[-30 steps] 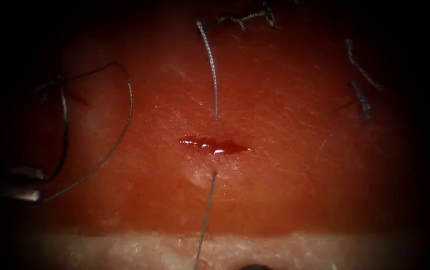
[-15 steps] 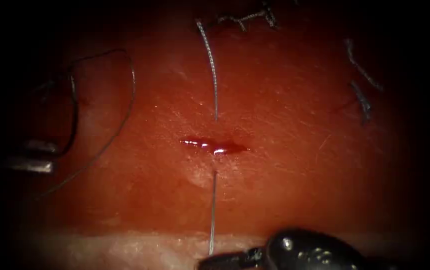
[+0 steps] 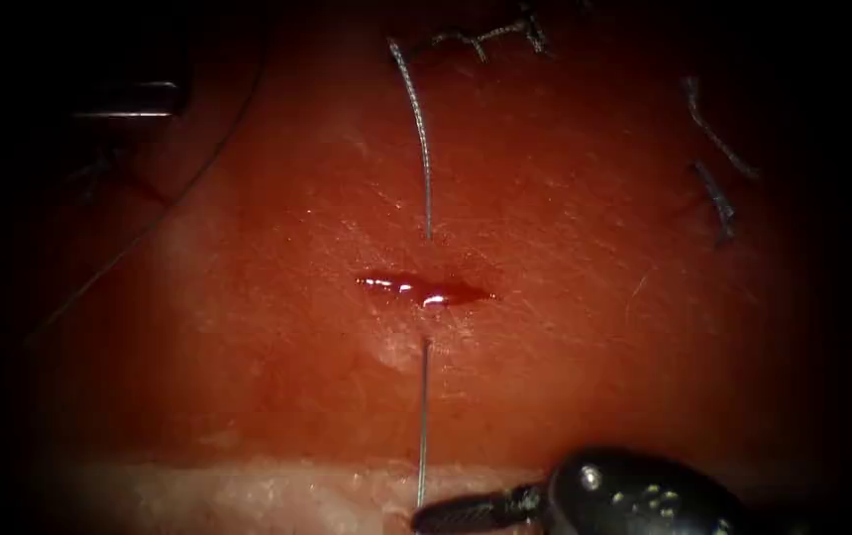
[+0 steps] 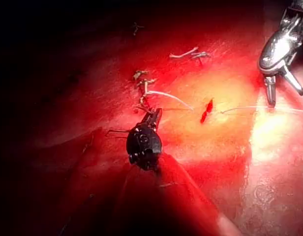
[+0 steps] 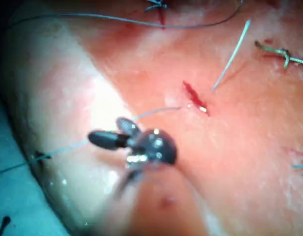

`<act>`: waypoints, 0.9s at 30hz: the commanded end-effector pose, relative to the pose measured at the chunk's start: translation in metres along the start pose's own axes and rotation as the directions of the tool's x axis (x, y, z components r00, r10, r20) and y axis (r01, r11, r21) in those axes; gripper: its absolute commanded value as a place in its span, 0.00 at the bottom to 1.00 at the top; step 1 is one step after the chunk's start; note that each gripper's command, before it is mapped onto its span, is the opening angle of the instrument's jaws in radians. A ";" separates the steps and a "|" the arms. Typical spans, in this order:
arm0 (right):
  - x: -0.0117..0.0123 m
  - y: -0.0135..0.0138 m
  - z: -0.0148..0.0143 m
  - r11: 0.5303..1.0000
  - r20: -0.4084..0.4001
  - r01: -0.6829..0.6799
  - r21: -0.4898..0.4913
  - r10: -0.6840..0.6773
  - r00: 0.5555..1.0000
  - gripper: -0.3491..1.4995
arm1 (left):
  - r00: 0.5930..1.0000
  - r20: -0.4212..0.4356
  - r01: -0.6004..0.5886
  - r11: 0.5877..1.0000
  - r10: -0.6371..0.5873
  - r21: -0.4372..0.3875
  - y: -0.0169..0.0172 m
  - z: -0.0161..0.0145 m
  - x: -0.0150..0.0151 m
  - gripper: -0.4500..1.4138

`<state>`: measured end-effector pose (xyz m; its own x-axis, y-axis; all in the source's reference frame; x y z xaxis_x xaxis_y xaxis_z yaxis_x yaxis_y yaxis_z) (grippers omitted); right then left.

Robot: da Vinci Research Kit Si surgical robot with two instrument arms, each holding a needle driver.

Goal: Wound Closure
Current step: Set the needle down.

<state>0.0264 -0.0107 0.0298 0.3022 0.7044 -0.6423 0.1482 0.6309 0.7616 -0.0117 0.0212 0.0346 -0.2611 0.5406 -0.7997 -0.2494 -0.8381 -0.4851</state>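
Note:
The small cut [image 3: 424, 290], wet with red fluid, lies mid-tissue. Thread [image 3: 424, 149] runs down into the tissue just above the cut and comes out below it [image 3: 423, 416], reaching the pale front edge. My right tool [image 3: 436, 515] sits at that edge beside this lower thread with its jaws spread [image 4: 286, 97]; the thread passes close by them [image 5: 106, 130] and they hold nothing. My left tool [image 3: 173, 99] is far up on the cut's left, shut [image 4: 157, 113] on the dim, dark needle, which is out of the tissue. A thin thread [image 3: 139, 233] trails down-left from it.
Older stitches with cut thread ends sit at the back [image 3: 490, 35] and on the right [image 3: 718, 198]. The tissue's pale fatty front edge [image 3: 248, 490] runs along the bottom, and it drops to a blue surface [image 5: 14, 196].
My left tool rose from the lower left to the upper left with the needle, drawing its thread loop out straighter. My right tool came in from below and opened beside the lower thread.

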 end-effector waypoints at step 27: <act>0.0001 0.0008 -0.0010 1.000 -0.004 -0.008 0.003 0.008 1.000 0.95 | 0.995 0.088 0.038 0.994 -0.047 0.098 -0.0102 0.0072 -0.0051 0.93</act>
<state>0.0250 -0.0095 0.0297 0.2990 0.7115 -0.6359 0.1446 0.6249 0.7672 -0.0132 0.0275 0.0451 -0.3231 0.5920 -0.7383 -0.3537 -0.7992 -0.4861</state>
